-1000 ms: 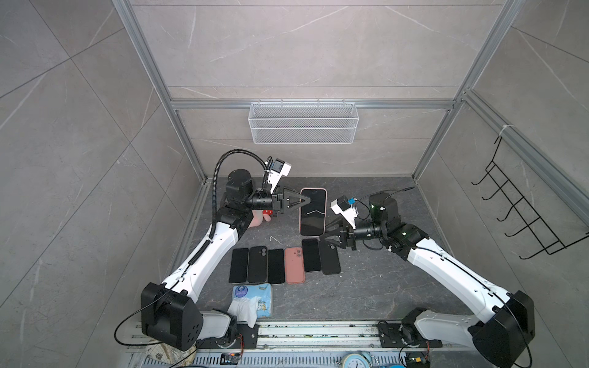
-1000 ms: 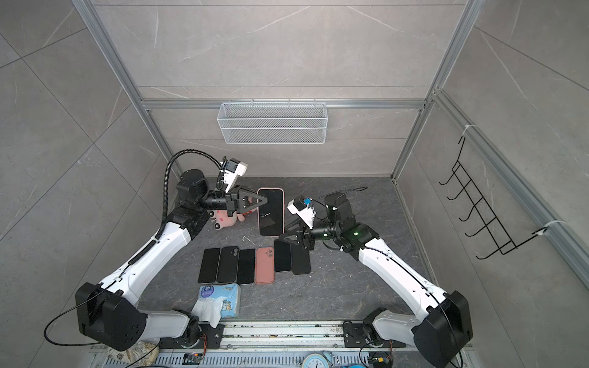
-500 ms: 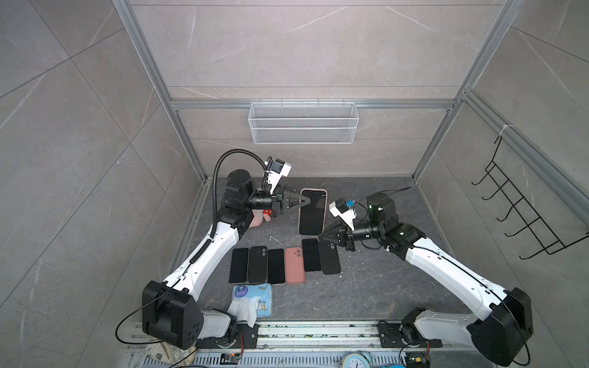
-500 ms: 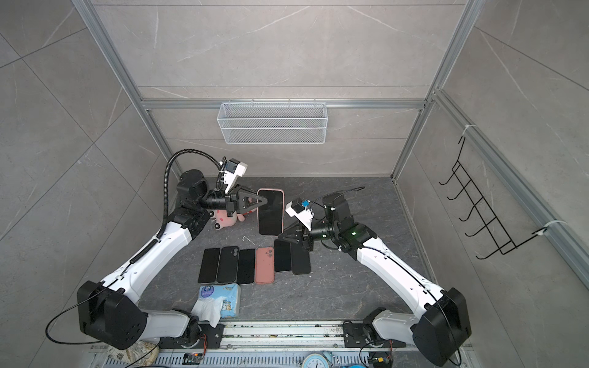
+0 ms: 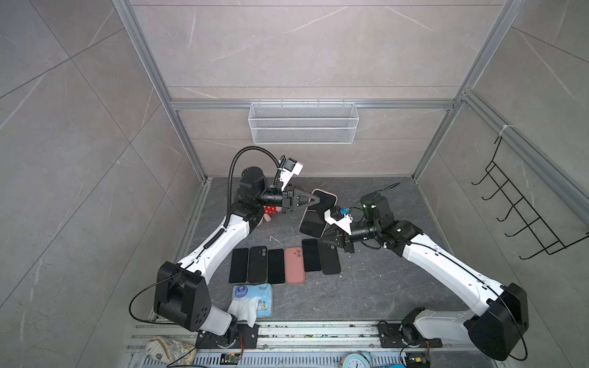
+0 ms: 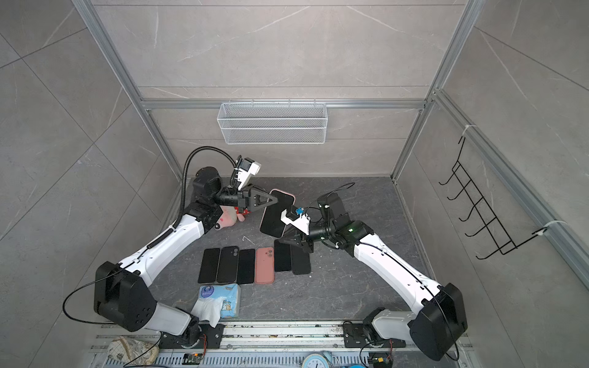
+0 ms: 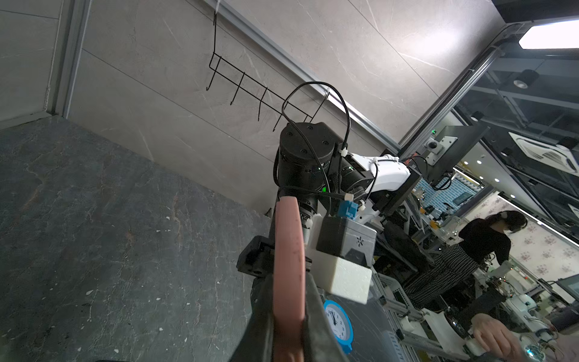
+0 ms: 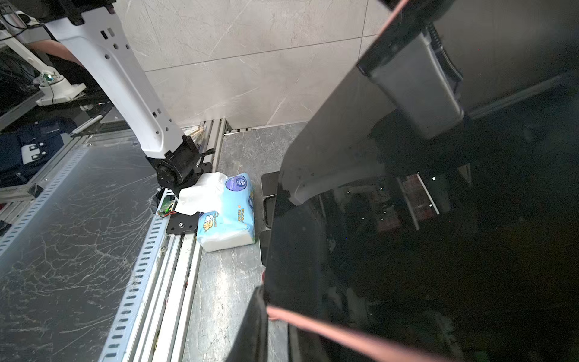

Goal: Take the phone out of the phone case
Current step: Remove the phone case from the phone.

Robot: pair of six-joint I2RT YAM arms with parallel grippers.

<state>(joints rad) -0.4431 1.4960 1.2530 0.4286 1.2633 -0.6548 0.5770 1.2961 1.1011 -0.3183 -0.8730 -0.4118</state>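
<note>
A phone (image 5: 314,220) with a black screen sits in a pink phone case (image 7: 288,238) and hangs tilted above the table in both top views. My left gripper (image 5: 318,200) is shut on the case's upper left edge. In the left wrist view the pink edge is squeezed between the fingers (image 7: 313,313). My right gripper (image 5: 322,239) is shut on the lower corner of the case. In the right wrist view the pink rim (image 8: 344,335) runs between my dark fingers (image 8: 258,316), under the black screen (image 8: 407,250). Whether the phone has lifted from the case I cannot tell.
Several phones lie in a row on the table, one of them pink (image 5: 294,265). A blue tissue pack (image 5: 253,299) lies near the front edge. A red spotted plush toy (image 5: 271,211) sits under my left wrist. A wire basket (image 5: 302,127) and a hook rack (image 5: 526,216) hang on the walls.
My right gripper moved left to the phone's lower end and closed on the case. The phone, upright before, now leans with its top to the right. The left grip is unchanged.
</note>
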